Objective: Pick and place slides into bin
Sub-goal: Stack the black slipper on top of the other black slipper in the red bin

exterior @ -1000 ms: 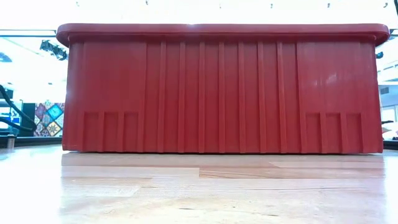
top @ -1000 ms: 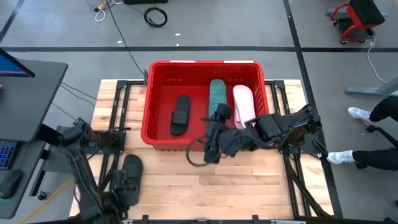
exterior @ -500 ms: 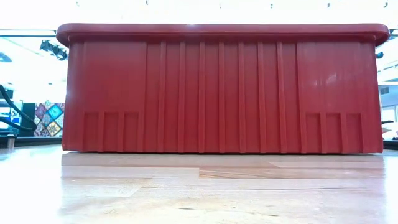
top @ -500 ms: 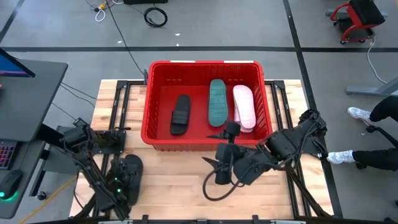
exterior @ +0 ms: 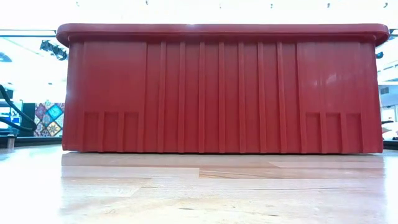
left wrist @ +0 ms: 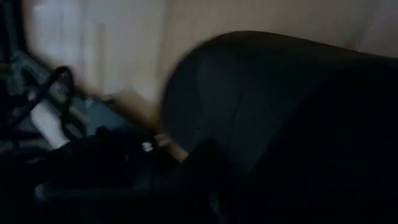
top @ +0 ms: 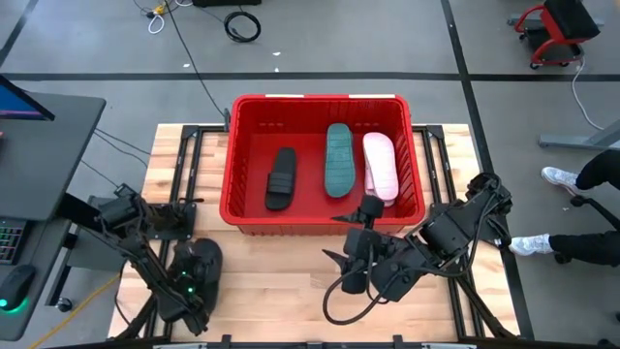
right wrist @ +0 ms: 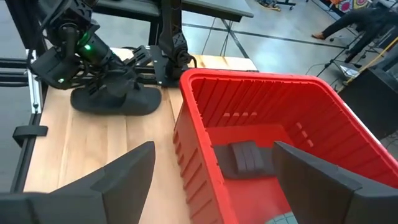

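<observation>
The red bin [top: 320,99] stands at the table's far middle; its wall [exterior: 224,93] fills the low view. A black slide [top: 281,177], a teal slide [top: 337,160] and a pink-white slide [top: 380,167] lie flat in it. Another black slide [top: 205,258] lies on the table at the near left, also seen in the right wrist view as the black slide [right wrist: 124,101]. My left gripper [top: 192,279] is down on it. My right gripper [top: 349,271] hangs open above the bare table in front of the bin, holding nothing. My left gripper has come down on the black slide from above, slanting, around its middle by the strap [right wrist: 99,87]. The gripper's body and the dark foam hide the place of contact. The slide lies with its sole on the table.
Dark frame rails [top: 184,165] run along the table's left and right sides. A cable loop [top: 334,305] hangs below my right arm. The wooden top in front of the bin [top: 271,281] is open. A person's legs [top: 581,242] show beyond the right edge.
My left gripper has sunk onto the black slide at the near left, tipping more steeply down. My right gripper has swung from the bin's front rim toward the table's near edge and slightly right, staying open. The slides have kept still.
</observation>
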